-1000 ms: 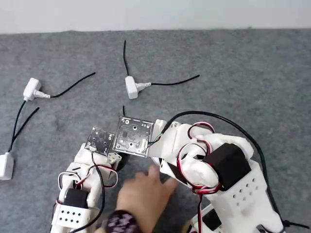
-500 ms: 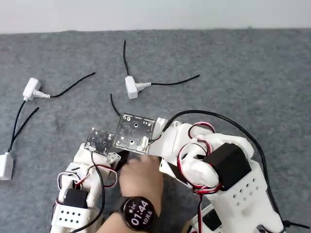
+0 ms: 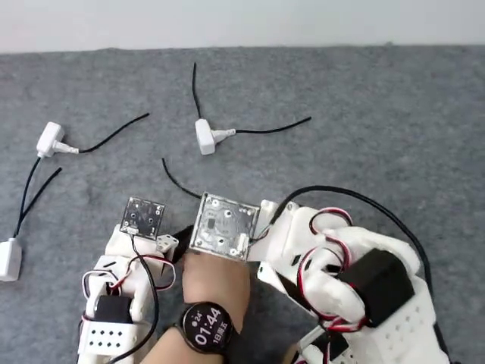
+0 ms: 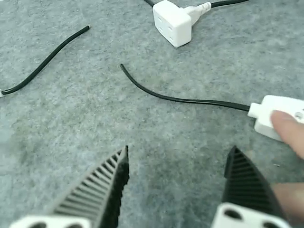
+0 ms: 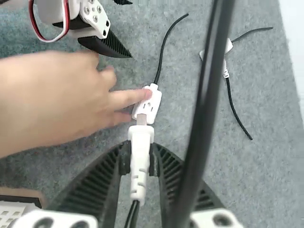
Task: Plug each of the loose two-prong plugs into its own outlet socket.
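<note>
Inside your clenched right gripper (image 5: 140,148) sits a plug (image 5: 141,164), tip above the socket (image 5: 147,104) a hand (image 5: 52,95) touches; left gripper (image 4: 180,152) gapes.

A white plug (image 5: 139,164), held in the right gripper (image 5: 140,148), hovers above a white socket (image 5: 148,105) with a black cord. A second white socket (image 3: 204,137) lies flat farther off.

A person's hand (image 3: 216,282) fills the gap between the two arms, while the grey mat (image 3: 379,114) beyond lies open.
</note>
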You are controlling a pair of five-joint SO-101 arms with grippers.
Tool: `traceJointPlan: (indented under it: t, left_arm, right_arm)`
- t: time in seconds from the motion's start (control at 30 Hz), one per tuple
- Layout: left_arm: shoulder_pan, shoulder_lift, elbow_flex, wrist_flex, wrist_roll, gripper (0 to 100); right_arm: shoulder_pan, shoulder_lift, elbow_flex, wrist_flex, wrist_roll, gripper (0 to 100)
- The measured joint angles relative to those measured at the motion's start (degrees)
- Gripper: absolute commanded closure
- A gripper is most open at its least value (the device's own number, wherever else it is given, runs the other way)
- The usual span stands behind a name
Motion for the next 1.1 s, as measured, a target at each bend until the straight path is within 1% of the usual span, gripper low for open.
traceJointPlan:
  t: [1.1]
  left_arm:
    - [-0.44,0.7,0.0,0.0,0.0,68]
  right_arm:
    - [0.62,-0.53,1.49,0.0,0.0,99.0]
